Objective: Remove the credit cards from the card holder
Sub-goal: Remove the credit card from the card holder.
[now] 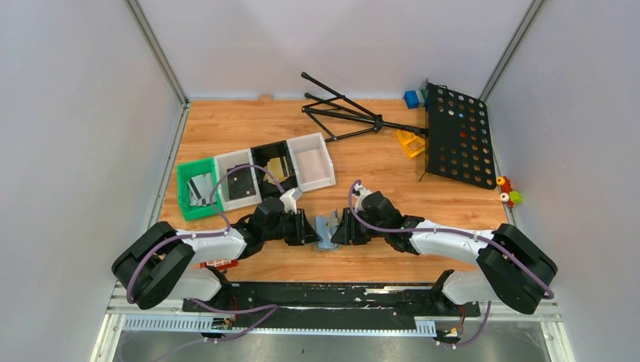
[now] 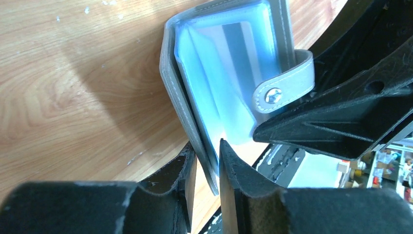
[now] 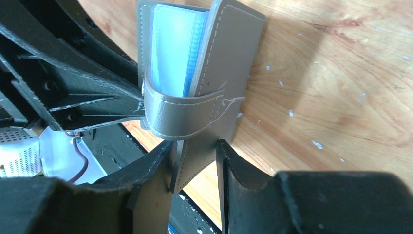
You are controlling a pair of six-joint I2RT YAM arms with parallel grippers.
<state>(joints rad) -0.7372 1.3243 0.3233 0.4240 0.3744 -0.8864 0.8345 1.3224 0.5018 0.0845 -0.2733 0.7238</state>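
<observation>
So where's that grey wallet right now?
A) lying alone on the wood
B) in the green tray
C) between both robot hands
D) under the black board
C: the card holder is open between the two grippers; the left gripper pinches one cover, the right gripper is still open around the other.

Card holder (image 1: 327, 230) stood on edge on the table (image 1: 377, 170) at lower centre of the top view, between left gripper (image 1: 316, 229) on its left and right gripper (image 1: 340, 229) on its right, one cover nipped in the left gripper only. Row of trays (image 1: 311, 181) lay behind it, up and left, with things inside three compartments. Folded stand (image 1: 343, 113) sat at upper centre, perforated panel (image 1: 456, 136) at upper right.
</observation>
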